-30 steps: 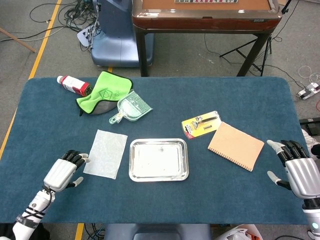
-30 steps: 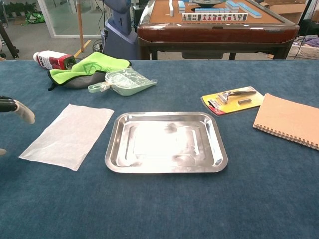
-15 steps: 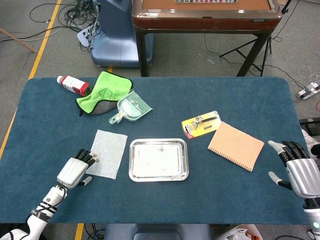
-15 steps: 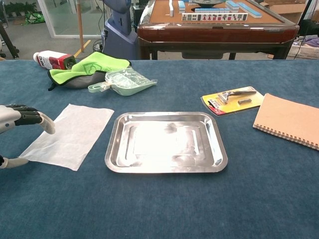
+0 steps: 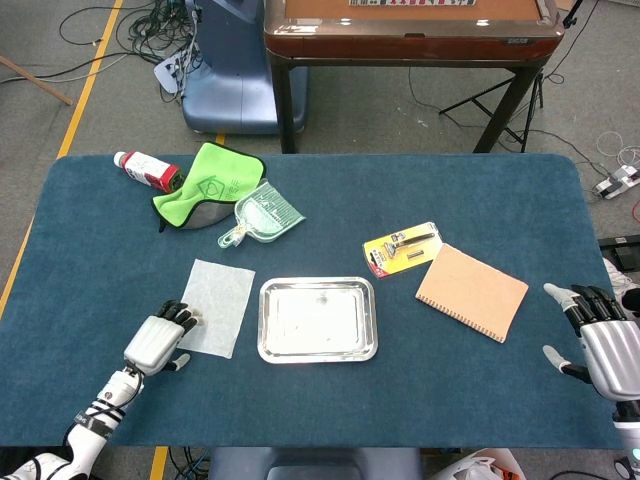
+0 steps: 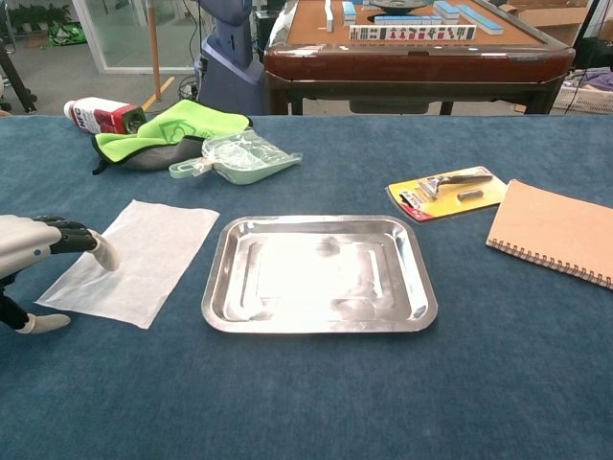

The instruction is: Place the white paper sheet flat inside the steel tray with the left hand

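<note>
Reaching in from the table's near left corner, left hand (image 5: 160, 339) lay low over the blue cloth with the forearm angled up toward the white paper sheet (image 5: 215, 305). Fingers (image 6: 79, 238) stretched forward over the sheet's near left edge, thumb (image 6: 43, 324) splayed off below and clear of the paper. Spread apart, holding nothing; from the chest view could not tell for certain whether the fingertips pressed the paper or merely hovered just above it. Paper itself lay flat on the cloth, just beside the left rim of the steel tray (image 5: 318, 352), not inside it.

Right hand (image 5: 601, 336) stood at the far right edge of the table, palm side down, fingers apart and empty, well away from the tan notebook (image 5: 471, 291). Shown only in the head view, and cut off partly by the frame's right border.

Left hand cropped in the chest view too: only the back of the hand and the finger ends entered from the left border, wrist and arm out of frame.

Further back on the table: a green cloth (image 5: 211, 180) draped over something grey, only partly seen; a red-and-white bottle (image 5: 146, 170) lying on its side beside it; a pale green scoop (image 5: 262, 213); a razor on a yellow card (image 5: 402, 247), print too small to read.
</note>
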Robot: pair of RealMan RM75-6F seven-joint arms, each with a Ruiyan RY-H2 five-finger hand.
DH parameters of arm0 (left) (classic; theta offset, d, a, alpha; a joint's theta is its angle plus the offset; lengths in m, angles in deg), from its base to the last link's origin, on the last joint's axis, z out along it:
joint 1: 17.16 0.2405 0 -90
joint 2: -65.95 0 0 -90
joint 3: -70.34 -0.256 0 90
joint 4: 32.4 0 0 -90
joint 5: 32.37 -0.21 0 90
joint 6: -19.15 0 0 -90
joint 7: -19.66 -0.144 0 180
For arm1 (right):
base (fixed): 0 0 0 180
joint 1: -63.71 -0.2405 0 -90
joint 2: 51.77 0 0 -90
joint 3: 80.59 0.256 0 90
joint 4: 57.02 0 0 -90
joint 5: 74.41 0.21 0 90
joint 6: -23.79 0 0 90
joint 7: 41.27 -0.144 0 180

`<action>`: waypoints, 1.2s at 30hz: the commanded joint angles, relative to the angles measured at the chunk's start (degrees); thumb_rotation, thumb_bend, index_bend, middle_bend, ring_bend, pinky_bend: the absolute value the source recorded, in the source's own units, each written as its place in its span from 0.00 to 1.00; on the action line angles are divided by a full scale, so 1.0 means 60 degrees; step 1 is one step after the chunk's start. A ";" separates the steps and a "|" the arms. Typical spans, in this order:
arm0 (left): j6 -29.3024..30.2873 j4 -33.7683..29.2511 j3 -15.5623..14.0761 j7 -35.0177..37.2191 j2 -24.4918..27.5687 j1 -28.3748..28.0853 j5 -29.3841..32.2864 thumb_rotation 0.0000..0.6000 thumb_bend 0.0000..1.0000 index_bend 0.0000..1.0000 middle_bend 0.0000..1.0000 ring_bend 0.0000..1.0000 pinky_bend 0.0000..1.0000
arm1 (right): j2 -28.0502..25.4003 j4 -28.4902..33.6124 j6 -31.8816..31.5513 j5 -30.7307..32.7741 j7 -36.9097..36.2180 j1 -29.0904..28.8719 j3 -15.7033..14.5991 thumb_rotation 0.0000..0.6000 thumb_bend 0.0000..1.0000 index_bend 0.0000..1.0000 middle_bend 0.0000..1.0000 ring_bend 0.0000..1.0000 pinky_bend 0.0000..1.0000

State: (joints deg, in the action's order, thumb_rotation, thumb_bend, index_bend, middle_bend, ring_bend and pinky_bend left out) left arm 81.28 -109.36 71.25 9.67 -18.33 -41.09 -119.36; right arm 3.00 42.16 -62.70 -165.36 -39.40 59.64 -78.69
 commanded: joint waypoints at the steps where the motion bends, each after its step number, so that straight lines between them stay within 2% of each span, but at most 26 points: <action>1: 0.0000 0.0026 0.0016 -0.0009 -0.0049 -0.0029 0.0052 1.00 0.21 0.28 0.21 0.13 0.09 | 0.0000 -0.0018 -0.0016 -0.0008 -0.0022 0.0011 -0.0002 1.00 0.19 0.17 0.24 0.14 0.17; 27: -0.0242 0.0111 0.0163 -0.0115 -0.0407 -0.0384 0.0685 1.00 0.21 0.28 0.21 0.13 0.09 | 0.0084 -0.0381 0.0004 0.0146 -0.0390 0.0091 0.0012 1.00 0.19 0.17 0.24 0.14 0.17; 36: 0.0030 0.0238 0.0240 0.0879 -0.0539 -0.0429 0.0529 1.00 0.21 0.38 0.21 0.13 0.09 | 0.0106 -0.0442 0.0084 0.0199 -0.0434 0.0060 0.0034 1.00 0.19 0.17 0.24 0.14 0.17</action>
State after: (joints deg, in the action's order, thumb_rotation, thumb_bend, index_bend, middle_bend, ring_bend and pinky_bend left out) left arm 80.95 -108.31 72.60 14.16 -21.33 -43.58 -115.74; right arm 3.64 39.52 -62.21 -164.17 -41.99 60.01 -78.49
